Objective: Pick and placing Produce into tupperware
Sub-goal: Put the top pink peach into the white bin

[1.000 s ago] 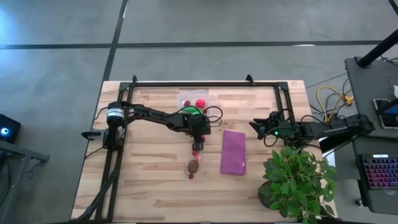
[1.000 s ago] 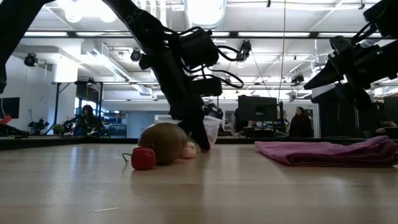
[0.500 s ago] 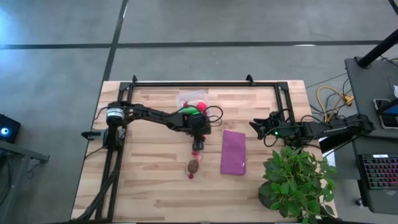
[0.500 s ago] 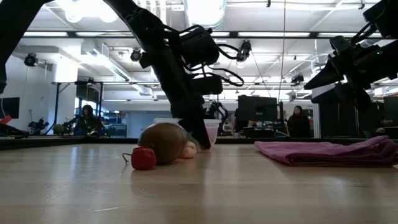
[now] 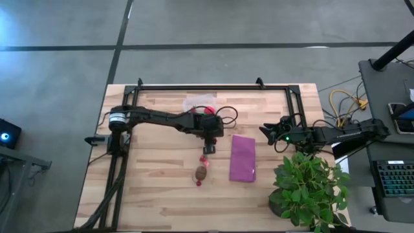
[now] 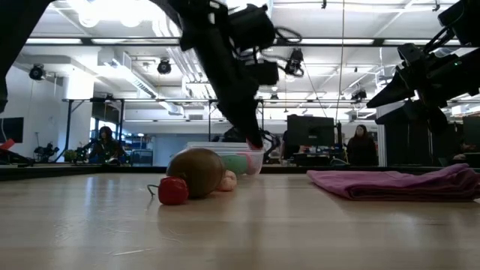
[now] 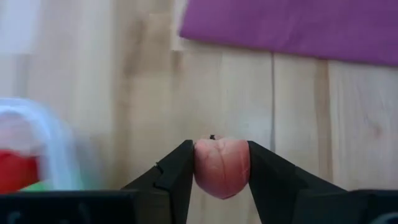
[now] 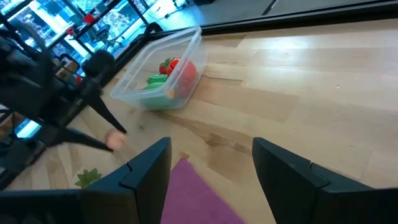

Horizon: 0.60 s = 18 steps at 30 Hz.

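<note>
Left gripper (image 7: pixel 221 167) is clamped on a small pink-red produce piece (image 7: pixel 222 167), 1 dark finger (image 7: pixel 176 176) on each side, held clear above the wooden table (image 5: pixel 155 188); in the low view the piece sits at the fingertips (image 6: pixel 256 142) well off the tabletop. From above, the left gripper (image 5: pixel 209 144) hangs between the tupperware (image 5: pixel 197 103) and the purple cloth (image 5: pixel 242 157), nearer the container. The tupperware sits toward the table's far middle edge, upright and open, with red and green produce inside (image 8: pixel 171 76); its clear wall (image 8: pixel 155 99) shows them plainly from the right wrist view. Still on the table: 1 brown oval (image 5: pixel 201 172) near the middle, a small red piece (image 5: pixel 198 183) touching or just beside it on the near side, and another pink-red bit (image 5: pixel 204 160) just beyond it. Low view shows the brown oval (image 6: pixel 196 172) with the small red piece (image 6: pixel 172 190) in front and a pale pink bit (image 6: pixel 228 180) at its side. The cloth lies flat, just to the right of this group and apart from it. Right gripper (image 5: pixel 266 134) waits over the table's right side beside a potted plant (image 5: pixel 309 188), its fingers (image 8: pixel 147 167) partly open and holding nothing. A green leaf of the potted plant shows near the cloth's edge in the right wrist view.
</note>
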Each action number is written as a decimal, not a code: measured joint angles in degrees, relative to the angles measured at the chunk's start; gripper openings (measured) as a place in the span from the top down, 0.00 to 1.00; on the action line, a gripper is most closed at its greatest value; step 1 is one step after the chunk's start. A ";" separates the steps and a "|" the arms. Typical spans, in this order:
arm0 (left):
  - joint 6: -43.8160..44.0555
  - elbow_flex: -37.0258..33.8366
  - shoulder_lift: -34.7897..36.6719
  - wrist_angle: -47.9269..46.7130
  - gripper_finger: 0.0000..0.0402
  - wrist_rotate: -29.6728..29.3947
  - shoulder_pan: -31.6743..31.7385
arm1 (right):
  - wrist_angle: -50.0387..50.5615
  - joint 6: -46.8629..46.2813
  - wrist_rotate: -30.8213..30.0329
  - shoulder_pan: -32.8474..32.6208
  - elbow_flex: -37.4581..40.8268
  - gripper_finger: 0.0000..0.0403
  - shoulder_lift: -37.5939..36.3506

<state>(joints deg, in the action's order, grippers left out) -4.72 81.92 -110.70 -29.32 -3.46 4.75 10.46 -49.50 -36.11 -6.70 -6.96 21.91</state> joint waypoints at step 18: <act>9.10 -1.24 12.13 -12.21 0.70 -12.22 8.18 | 0.31 0.46 -0.01 -0.01 0.00 0.46 0.04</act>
<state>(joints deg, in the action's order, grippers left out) 4.38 80.68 -98.57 -41.53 -15.68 12.93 10.76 -49.04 -36.12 -6.71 -6.96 21.96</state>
